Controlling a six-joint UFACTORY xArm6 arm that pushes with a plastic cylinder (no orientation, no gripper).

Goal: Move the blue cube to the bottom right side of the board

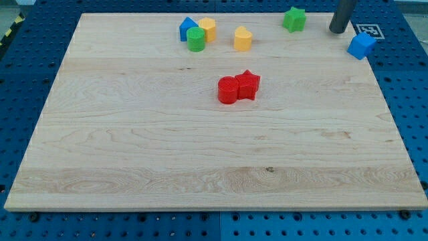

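Note:
The blue cube sits at the view's top right, at the right edge of the wooden board. My tip is the lower end of a dark rod coming down from the view's top. It stands just to the left of the blue cube and slightly above it in the view, a small gap apart.
A green star block lies left of my tip. A blue block, a green cylinder, an orange block and a yellow block cluster at top centre. A red cylinder touches a red star block mid-board.

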